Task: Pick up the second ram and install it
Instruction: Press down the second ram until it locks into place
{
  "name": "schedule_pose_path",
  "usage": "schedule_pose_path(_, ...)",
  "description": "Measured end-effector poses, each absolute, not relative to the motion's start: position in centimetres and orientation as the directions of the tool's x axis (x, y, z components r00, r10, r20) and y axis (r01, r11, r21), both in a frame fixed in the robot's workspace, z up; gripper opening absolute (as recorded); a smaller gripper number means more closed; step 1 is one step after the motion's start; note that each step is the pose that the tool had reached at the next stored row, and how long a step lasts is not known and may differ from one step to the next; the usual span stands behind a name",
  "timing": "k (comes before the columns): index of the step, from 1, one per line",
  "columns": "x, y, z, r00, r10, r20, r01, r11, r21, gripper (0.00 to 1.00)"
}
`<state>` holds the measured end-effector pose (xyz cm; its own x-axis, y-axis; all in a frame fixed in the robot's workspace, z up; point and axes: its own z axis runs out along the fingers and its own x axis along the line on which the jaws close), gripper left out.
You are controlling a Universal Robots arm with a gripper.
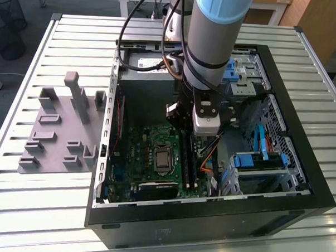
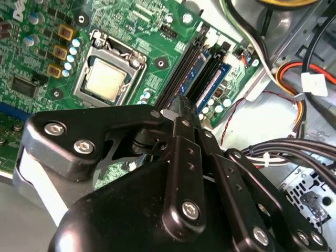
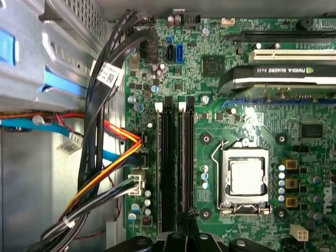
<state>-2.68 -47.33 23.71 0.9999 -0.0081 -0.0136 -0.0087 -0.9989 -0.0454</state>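
Arm plunges steeply into the open computer case (image 1: 299, 182) — fingers (image 2: 181, 113) pressed together over the memory slots (image 3: 177, 163).

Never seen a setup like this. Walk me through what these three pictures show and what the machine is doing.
The exterior view shows a robot arm reaching down into an open computer case that lies on a slatted table. Beside the case sits a grey fixture tray. The two wrist views come from cameras riding on the arm. Its pincer hangs right above the memory slots on the green motherboard, next to the processor socket. Whether it grips the second ram cannot be made out.
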Motion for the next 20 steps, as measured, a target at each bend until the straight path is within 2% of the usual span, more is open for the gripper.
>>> schedule_pose_path(20, -2.7, -46.8, 21.7, 1.000, -0.008, -0.014, -0.009, -0.999, -0.049, 0.11)
